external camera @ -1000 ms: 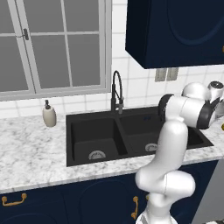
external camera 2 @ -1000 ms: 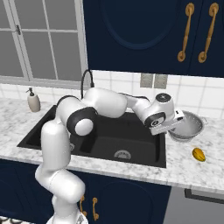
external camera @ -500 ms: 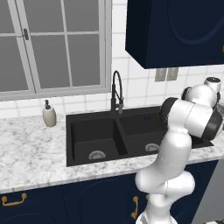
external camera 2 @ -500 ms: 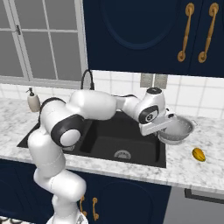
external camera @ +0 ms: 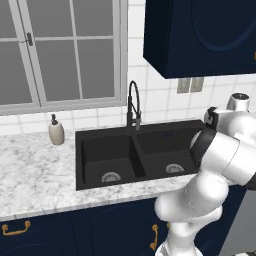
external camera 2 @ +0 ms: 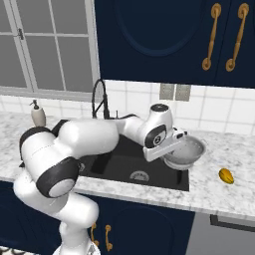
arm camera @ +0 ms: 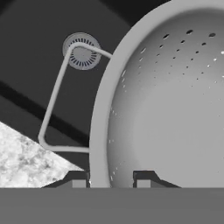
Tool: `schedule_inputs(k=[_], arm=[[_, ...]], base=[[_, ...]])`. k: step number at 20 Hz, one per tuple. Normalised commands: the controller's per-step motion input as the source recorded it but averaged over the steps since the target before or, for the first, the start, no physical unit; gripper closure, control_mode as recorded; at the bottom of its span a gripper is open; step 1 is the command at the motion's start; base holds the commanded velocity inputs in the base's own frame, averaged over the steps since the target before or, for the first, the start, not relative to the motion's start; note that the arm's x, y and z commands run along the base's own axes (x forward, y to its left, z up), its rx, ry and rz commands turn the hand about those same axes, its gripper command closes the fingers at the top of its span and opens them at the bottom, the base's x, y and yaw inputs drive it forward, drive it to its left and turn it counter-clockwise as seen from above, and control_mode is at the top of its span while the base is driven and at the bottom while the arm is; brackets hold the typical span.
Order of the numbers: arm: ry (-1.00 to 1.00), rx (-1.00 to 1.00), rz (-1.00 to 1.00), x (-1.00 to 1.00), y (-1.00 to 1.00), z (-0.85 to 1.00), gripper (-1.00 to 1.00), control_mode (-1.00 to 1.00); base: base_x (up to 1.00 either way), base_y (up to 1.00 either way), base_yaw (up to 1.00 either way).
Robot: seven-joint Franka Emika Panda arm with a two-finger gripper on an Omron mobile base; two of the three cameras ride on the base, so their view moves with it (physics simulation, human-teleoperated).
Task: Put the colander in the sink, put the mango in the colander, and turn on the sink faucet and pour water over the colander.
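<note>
My gripper (external camera 2: 173,148) (arm camera: 111,178) is shut on the rim of the colander (external camera 2: 188,152) (arm camera: 175,105), a silver perforated bowl held off the counter at the right edge of the black sink (external camera 2: 117,164) (external camera: 107,150). In the hand view the colander's wire handle (arm camera: 54,98) hangs over the right basin, whose silver drain (arm camera: 82,57) lies below. The small yellow-orange mango (external camera 2: 226,175) rests on the marble counter to the right of the colander. Behind the sink's divider stands the black arched sink faucet (external camera 2: 101,102) (external camera: 133,105), and no water runs from it.
A beige soap dispenser (external camera: 56,131) (external camera 2: 37,113) stands on the counter left of the sink. Marble counter (external camera 2: 219,199) runs along both sides. Dark blue wall cabinets (external camera 2: 164,40) hang above, with a window (external camera: 60,50) behind the sink.
My gripper has carried the colander leftward from over the counter to the sink's right edge. The mango has not moved.
</note>
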Motion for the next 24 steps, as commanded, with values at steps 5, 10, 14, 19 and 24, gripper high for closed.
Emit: schedule_inputs(k=[5, 10, 14, 19, 24], arm=[[0.00, 0.00, 0.15, -0.38, 0.57, 0.16, 1.00, -1.00], [0.00, 0.00, 0.15, -0.22, 0.68, 0.32, 1.00, -1.00], [0.03, 0.00, 0.15, -0.14, 0.65, 0.32, 1.00, -1.00], [0.02, 0.00, 0.14, -0.09, 0.76, 0.26, 1.00, -1.00], [0.00, 0.00, 0.15, -0.16, 0.80, 0.27, 1.00, -1.00]], base=[[0.00, 0.00, 0.00], [0.00, 0.00, 0.00], [0.00, 0.00, 0.00], [0.00, 0.00, 0.00], [0.00, 0.00, 0.00]])
